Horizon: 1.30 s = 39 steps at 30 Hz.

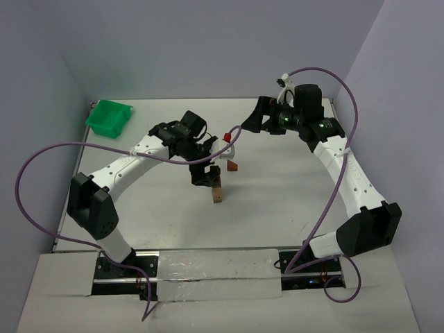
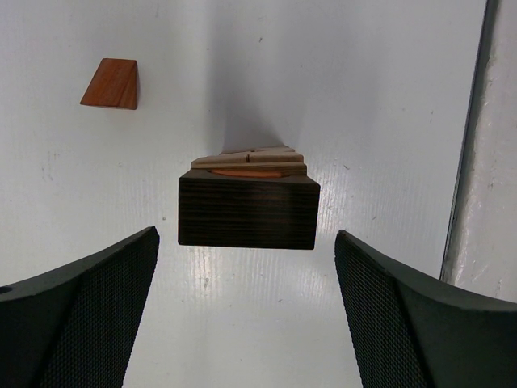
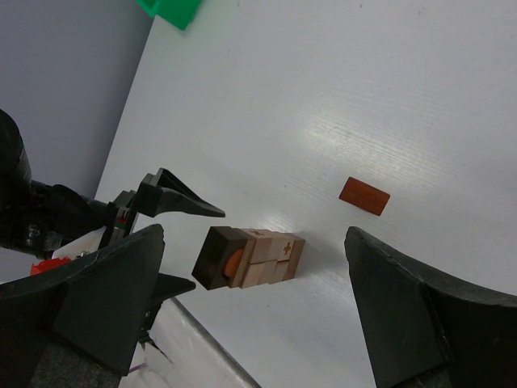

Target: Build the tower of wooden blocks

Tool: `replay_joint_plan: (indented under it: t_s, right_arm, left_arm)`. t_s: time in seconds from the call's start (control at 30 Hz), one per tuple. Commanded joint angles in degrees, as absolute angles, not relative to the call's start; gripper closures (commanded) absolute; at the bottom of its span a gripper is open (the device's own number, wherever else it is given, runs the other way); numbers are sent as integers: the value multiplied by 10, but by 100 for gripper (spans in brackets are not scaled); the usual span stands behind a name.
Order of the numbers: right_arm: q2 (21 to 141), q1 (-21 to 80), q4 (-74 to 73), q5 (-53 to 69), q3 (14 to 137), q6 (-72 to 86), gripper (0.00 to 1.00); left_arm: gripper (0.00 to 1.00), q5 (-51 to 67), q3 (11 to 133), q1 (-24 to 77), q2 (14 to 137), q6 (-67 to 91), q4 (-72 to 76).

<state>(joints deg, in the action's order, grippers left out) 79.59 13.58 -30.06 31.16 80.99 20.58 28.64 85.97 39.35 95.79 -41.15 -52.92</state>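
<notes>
Tower (image 1: 218,190) of wood blocks stands near the middle of the white table (image 1: 277,208), upright, its long axis vertical and its top pointing straight up at the left gripper (image 1: 202,175). That gripper hangs just above the stack, spread wide and empty. In the left wrist view its fingers (image 2: 89,307) flank the top block with bare table showing on each side, touching nothing. The right gripper (image 1: 262,119) hovers higher up and a little to the right, also spread open and holding nothing. A dark brown block (image 2: 247,212) caps the tower, over a reddish piece and tan blocks. One loose reddish-brown wedge (image 2: 111,84) lies flat on the table near the tower, on its far side, between the two grippers; the left one looks nearer, so it seems the likelier arm to fetch it
</notes>
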Motion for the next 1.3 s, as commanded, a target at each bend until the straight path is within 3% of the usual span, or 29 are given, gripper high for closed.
replay_joint_plan:
  t_s: [0.0, 0.7, 0.83, 1.03, 1.27]
  right_arm:
    - [777, 132, -282, 320, 809, 208, 0]
    - [765, 132, -278, 323, 806, 180, 0]
    - [763, 125, -295, 306, 791, 113, 2]
    - [787, 105, -353, 312, 759, -91, 13]
    - [940, 98, -489, 377, 825, -292, 25]
  left_arm:
    - [1, 289, 889, 400, 952, -404, -521]
    - [1, 275, 946, 399, 911, -368, -501]
    - [1, 276, 959, 390, 893, -357, -499]
    - [1, 334, 966, 344, 865, -330, -500]
    - [1, 448, 933, 271, 830, -321, -501]
